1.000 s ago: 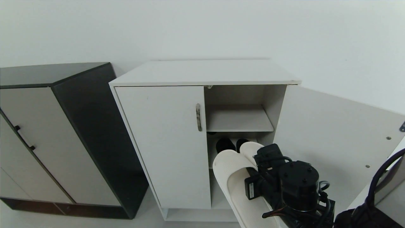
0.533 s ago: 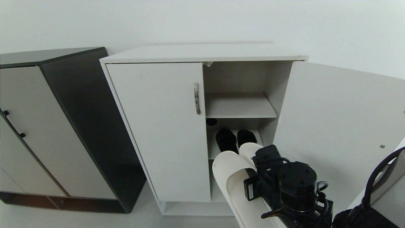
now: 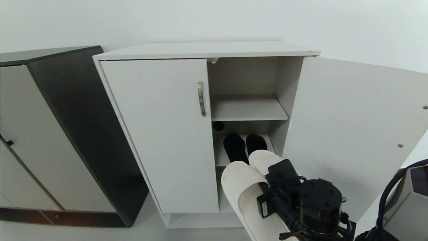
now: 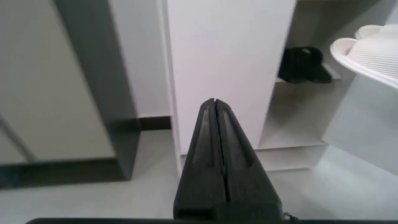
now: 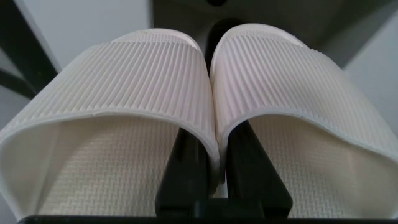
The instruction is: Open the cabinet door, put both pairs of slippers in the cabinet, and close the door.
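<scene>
The white cabinet (image 3: 207, 50) stands with its right door (image 3: 351, 113) swung open and its left door (image 3: 157, 130) closed. A pair of black slippers (image 3: 244, 147) (image 4: 305, 64) lies on the middle shelf inside. In front of the opening, a pair of white ribbed slippers (image 3: 240, 177) (image 5: 155, 81) hangs toes toward the shelf. My right gripper (image 5: 214, 171) is shut on the white slippers, pinching their inner walls together. My left gripper (image 4: 214, 104) is shut and holds nothing, low in front of the closed left door.
A dark cabinet (image 3: 67, 110) with pale doors stands just left of the white one. The upper shelf (image 3: 247, 108) is bare. A metal handle (image 3: 200, 98) sits on the closed door's edge. The open door bounds the right side of the opening.
The whole head picture has shifted, so the camera moved: the cabinet sits higher and more of its open door shows. The white slippers stay in my right gripper.
</scene>
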Tool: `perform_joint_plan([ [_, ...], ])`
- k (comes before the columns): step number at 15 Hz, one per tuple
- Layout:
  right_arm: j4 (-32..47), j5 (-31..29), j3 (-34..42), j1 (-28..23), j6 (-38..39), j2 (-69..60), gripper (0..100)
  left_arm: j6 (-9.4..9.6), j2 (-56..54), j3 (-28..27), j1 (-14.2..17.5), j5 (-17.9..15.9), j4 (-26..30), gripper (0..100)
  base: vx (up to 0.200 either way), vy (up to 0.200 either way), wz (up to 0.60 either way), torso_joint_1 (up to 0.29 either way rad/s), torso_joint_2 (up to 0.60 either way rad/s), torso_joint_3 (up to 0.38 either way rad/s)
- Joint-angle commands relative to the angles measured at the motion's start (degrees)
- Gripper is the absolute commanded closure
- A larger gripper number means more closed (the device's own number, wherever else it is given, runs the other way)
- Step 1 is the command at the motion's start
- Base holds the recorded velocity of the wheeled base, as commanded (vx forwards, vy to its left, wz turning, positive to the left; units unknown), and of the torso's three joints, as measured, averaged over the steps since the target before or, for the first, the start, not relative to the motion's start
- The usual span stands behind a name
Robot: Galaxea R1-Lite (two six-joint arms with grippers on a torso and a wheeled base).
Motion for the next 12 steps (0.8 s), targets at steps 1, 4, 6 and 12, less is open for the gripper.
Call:
perform_joint_plan([
  [1, -0.3, 0.0, 0.5, 0.0, -0.2, 0.6, 100, 0.00, 0.1, 0.0, 0.0, 0.0, 0.0, 100, 0.000, 0.000, 0.00, 0.000, 0.00, 0.000],
  [4, -0.9, 1.1, 0.3, -0.1, -0.1, 2.4, 100, -0.44, 0.1, 0.0, 0.0, 0.1, 0.0, 100, 0.000, 0.000, 0.00, 0.000, 0.00, 0.000],
  [6, -3.0, 1.5, 0.8, -0.1, -0.1, 2.8, 100, -0.44, 0.1, 0.0, 0.0, 0.1, 0.0, 100, 0.000, 0.000, 0.00, 0.000, 0.00, 0.000],
  [12, -9.7, 0.8, -1.5, -1.6, -3.3, 8.3, 100, -0.53, 0.1, -0.1, 0.1, 0.1, 0.0, 100, 0.000, 0.000, 0.00, 0.002, 0.05, 0.039],
])
